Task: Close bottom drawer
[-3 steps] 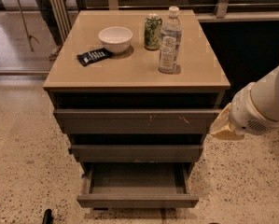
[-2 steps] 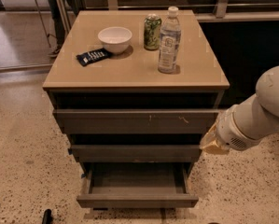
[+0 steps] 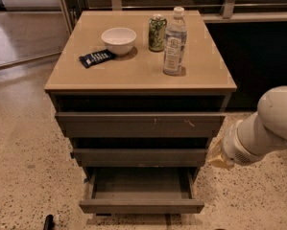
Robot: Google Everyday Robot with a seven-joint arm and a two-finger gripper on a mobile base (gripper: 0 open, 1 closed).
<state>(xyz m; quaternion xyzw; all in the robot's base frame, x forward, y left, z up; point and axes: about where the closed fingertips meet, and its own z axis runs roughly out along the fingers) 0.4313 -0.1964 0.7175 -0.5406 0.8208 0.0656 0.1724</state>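
Observation:
The bottom drawer (image 3: 141, 205) is the lowest of three dark grey-brown drawers in the cabinet. It is pulled out far towards me, and its shallow box is empty inside. My white arm (image 3: 265, 131) reaches in from the right edge. My gripper (image 3: 217, 158) shows only as a yellowish tip beside the cabinet's right side. It is level with the middle drawer, above and to the right of the bottom drawer's front, and touches nothing that I can see.
The top drawer (image 3: 140, 124), with pale scratches, and the middle drawer (image 3: 140, 157) each stick out slightly. On the tan cabinet top (image 3: 133, 75) stand a white bowl (image 3: 118, 40), a green can (image 3: 157, 32), a water bottle (image 3: 174, 42) and a dark packet (image 3: 97, 58). Speckled floor (image 3: 23, 166) surrounds the cabinet.
My arm and gripper have moved down and a little left, closer to the cabinet's right side. The bottom drawer has stayed pulled out.

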